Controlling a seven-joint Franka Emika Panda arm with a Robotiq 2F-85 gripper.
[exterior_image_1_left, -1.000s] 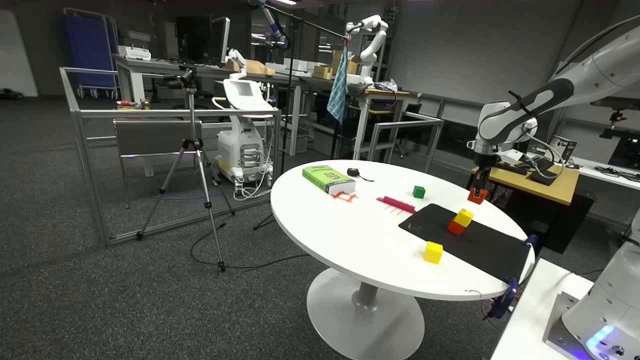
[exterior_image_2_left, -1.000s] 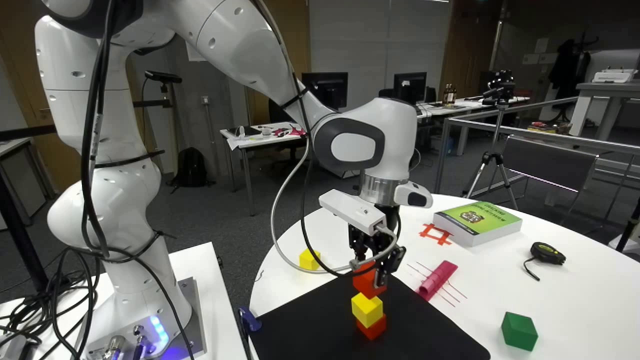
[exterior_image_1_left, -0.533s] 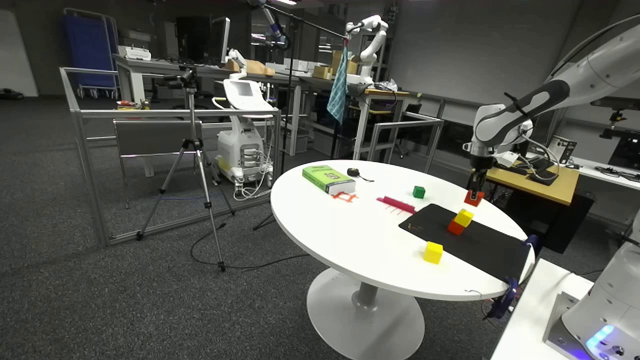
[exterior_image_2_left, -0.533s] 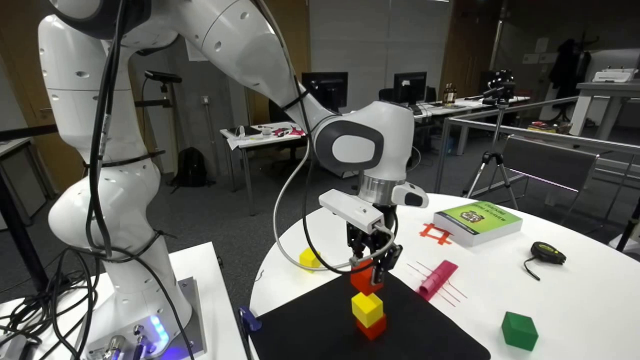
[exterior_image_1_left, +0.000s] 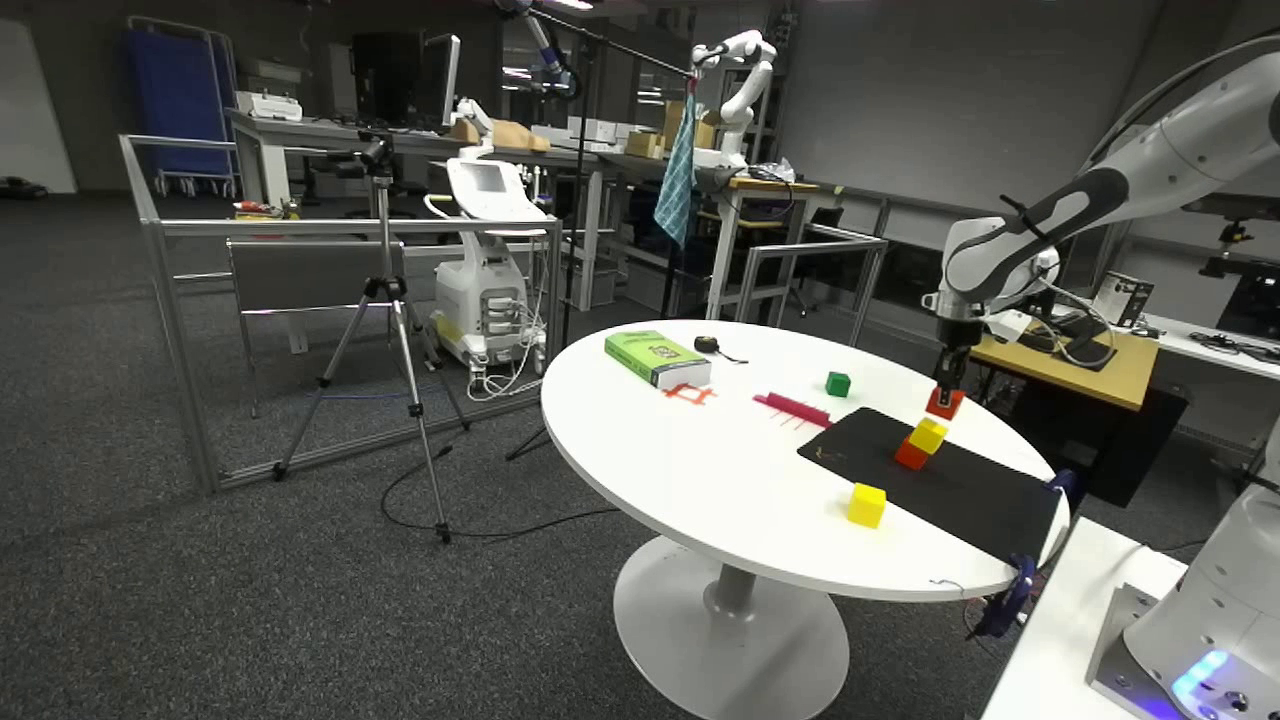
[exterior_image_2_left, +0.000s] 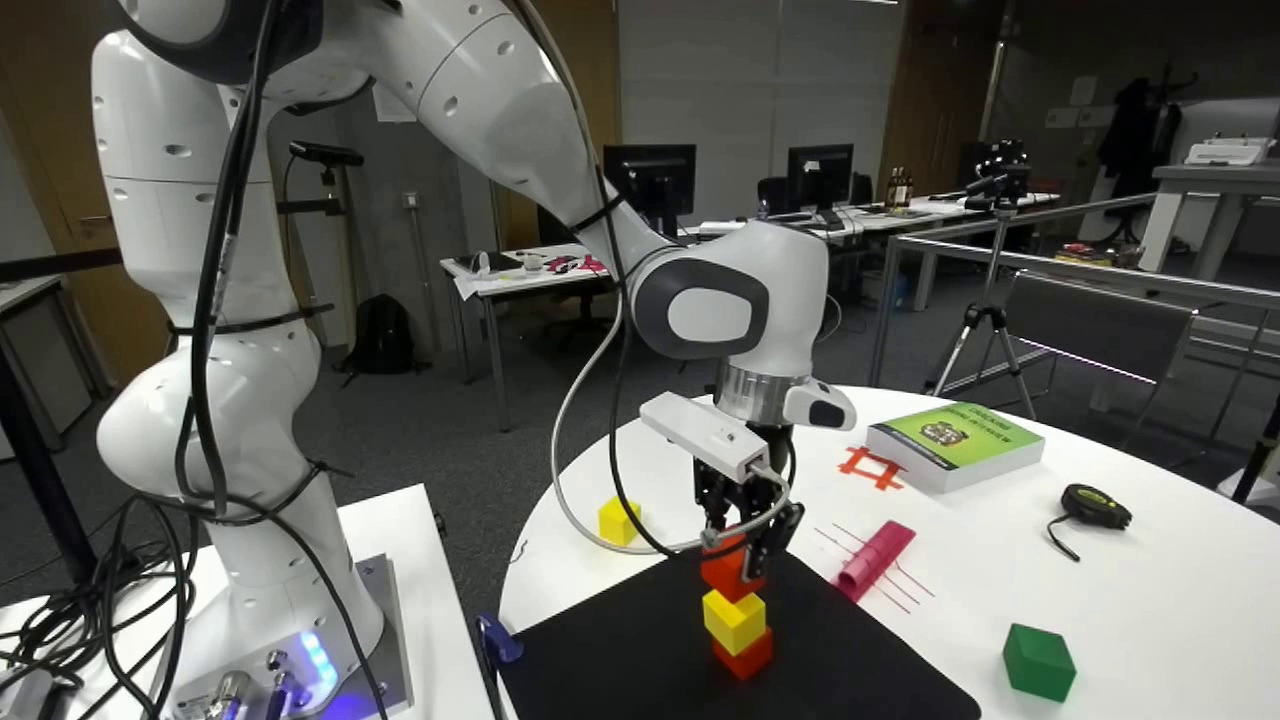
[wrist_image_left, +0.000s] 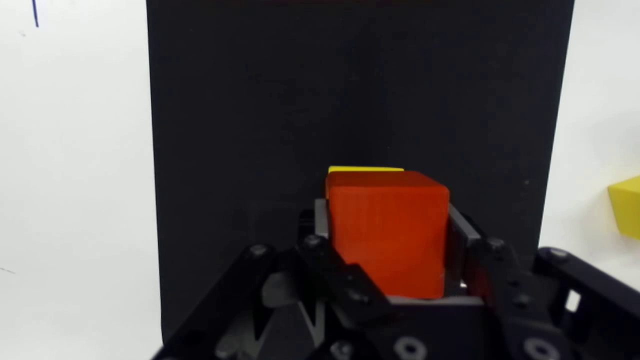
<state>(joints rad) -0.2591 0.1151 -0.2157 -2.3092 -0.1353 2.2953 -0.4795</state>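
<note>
My gripper (exterior_image_1_left: 944, 392) is shut on a red cube (exterior_image_1_left: 947, 404), which shows between the fingers in the wrist view (wrist_image_left: 387, 235). In an exterior view the gripper (exterior_image_2_left: 737, 556) holds this red cube (exterior_image_2_left: 727, 574) right above a yellow cube (exterior_image_2_left: 735, 620). I cannot tell whether the two touch. The yellow cube sits on another red cube (exterior_image_2_left: 746, 656), a little turned against it. This stack stands on a black mat (exterior_image_1_left: 970, 490). In the wrist view only a thin edge of the stacked yellow cube (wrist_image_left: 365, 169) shows behind the held cube; the lower red cube is hidden there.
On the round white table (exterior_image_1_left: 660, 470) are a loose yellow cube (exterior_image_1_left: 866, 505), a green cube (exterior_image_1_left: 838, 384), a green book (exterior_image_1_left: 658, 358), a tape measure (exterior_image_1_left: 706, 344) and a rolled pink piece (exterior_image_2_left: 875, 560). Blue clamps (exterior_image_1_left: 1010, 598) grip the table edge near the robot base.
The gripper, with the red cube in it, has moved a little sideways and down, closer over the stacked yellow cube. The other cubes have not moved.
</note>
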